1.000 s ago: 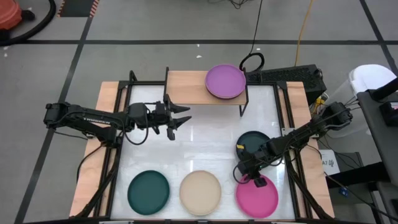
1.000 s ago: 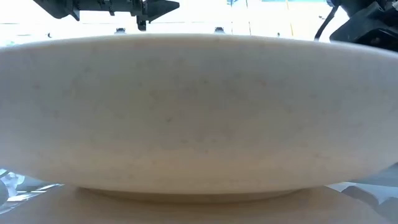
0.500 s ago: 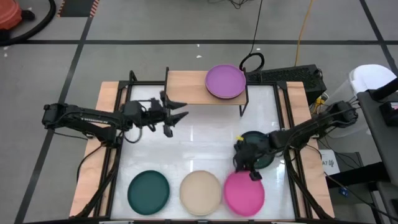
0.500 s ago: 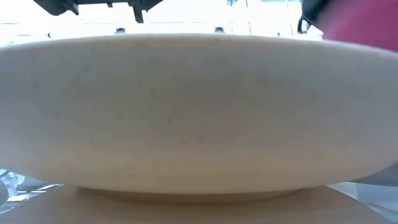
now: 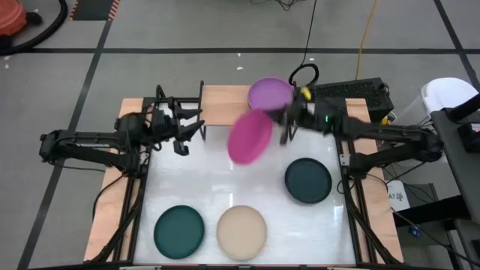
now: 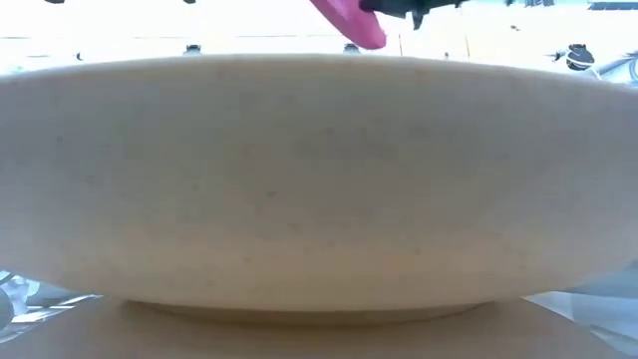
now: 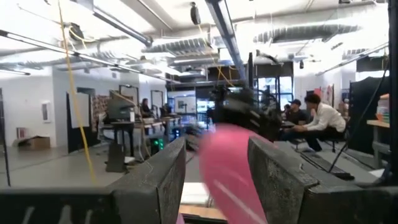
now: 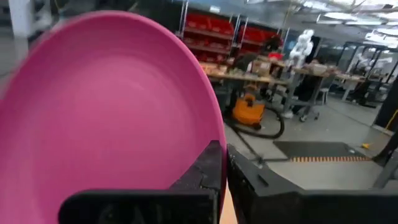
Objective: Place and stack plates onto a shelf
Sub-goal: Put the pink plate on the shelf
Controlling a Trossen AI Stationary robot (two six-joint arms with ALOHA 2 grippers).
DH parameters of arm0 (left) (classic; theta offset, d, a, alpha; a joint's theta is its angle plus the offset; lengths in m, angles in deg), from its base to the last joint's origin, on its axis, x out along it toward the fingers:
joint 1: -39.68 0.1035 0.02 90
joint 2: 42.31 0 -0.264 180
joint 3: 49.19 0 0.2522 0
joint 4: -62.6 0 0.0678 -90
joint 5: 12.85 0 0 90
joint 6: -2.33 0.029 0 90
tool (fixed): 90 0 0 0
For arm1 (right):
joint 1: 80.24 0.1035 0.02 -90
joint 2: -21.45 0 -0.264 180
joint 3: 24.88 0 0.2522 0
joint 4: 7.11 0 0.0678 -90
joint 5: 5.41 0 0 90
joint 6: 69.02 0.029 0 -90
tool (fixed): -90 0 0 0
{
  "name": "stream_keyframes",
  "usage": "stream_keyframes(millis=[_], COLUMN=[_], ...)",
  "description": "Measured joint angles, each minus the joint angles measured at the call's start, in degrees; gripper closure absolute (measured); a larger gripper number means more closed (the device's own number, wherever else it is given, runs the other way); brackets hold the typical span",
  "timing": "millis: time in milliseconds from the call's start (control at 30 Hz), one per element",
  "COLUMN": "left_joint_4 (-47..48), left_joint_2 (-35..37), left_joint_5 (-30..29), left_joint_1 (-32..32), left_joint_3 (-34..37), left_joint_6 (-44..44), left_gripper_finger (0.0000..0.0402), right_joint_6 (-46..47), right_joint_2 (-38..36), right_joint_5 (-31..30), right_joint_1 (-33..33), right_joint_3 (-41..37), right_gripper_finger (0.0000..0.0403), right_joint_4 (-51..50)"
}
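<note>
Spanning the rear of the white desk [image 5: 240, 176], the small light-wood shelf on thin black legs [image 5: 225, 111] already carries a round matte purple plate [image 5: 270, 95] on its right half, leaving the left half bare. The round matte magenta plate [image 5: 250, 136] hangs tilted in the air just in front of the shelf, between those two halves, pinched at its rim by the right end effector [image 5: 285, 120], whose fingers are closed tight on the edge. From that grip the purple plate lies just beyond and slightly right, so stacking looks like a short carry backward. The left end effector [image 5: 186, 129], fingers spread and empty, waits by the shelf's left end.
</note>
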Motion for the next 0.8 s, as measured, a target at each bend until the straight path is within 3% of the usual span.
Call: stream_keyframes(millis=[267,533,800], left_joint_4=[-0.13,1.93,2.97], left_joint_2=[0.02,0.02,-0.07], left_joint_5=[0.04,0.06,0.09], left_joint_1=[0.56,1.36,1.36], left_joint_3=[0.00,0.00,0.00], left_joint_6=[2.76,1.36,0.26], left_gripper_finger=[0.0225,0.0225,0.0225], right_joint_6=[5.42,7.67,8.01], right_joint_2=[17.66,35.33,41.38], right_joint_5=[16.03,19.89,19.80], right_joint_1=[-16.24,-21.72,-23.41], right_joint_3=[17.47,27.37,27.77], right_gripper_finger=[0.0402,0.0403,0.0403], right_joint_4=[1.23,1.03,1.79])
